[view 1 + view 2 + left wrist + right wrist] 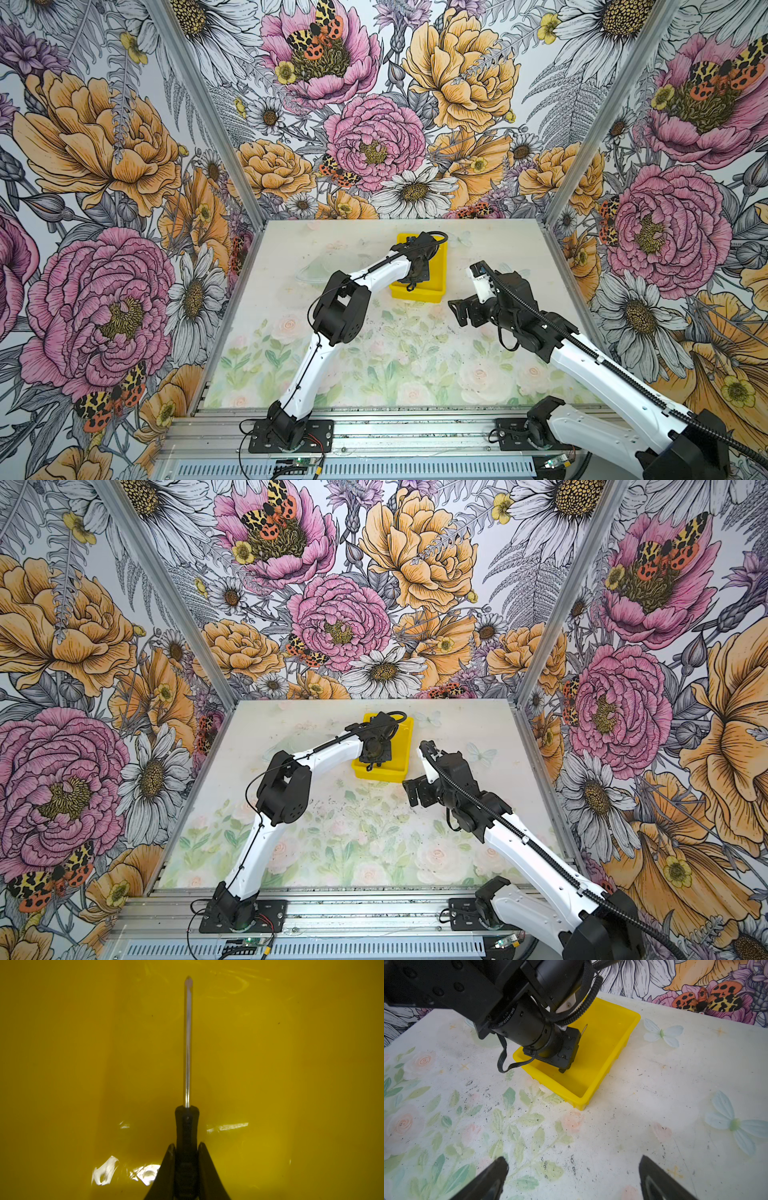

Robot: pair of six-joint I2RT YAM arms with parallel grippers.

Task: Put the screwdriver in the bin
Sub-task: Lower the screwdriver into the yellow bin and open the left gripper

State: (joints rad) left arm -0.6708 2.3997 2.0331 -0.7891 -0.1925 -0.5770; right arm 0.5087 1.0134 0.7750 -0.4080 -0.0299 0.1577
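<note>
Nearest, an aluminium rail (415, 432) carried both arm bases, and the right arm's lower end was cut off by the frame edge in both top views. Beyond it lay the tabletop (415, 357), a pale print of roses, leaves and butterflies peppered with dark specks. The right tool (574, 1169) hung over that print with its jaws wide apart and nothing between them; the right wrist view showed only its two fingertips. Farther back, near it, sat the yellow bin (436, 291).

The left wrist view showed the left tool (186, 1148) clamped on the black handle of the screwdriver (186, 1124), the shaft pointing ahead over the bin's glossy floor. The handle's rear end was hidden between the fingers and cut off at the frame edge. Whether the screwdriver touched that floor could not be told. In both top views the left arm's wrist covered much of the bin, hiding tool and screwdriver alike. In the right wrist view only the shaft's tip and the handle's rear end showed past that wrist.

Behind, walls (374, 124) printed with large flowers and moths closed the cell on three sides.
</note>
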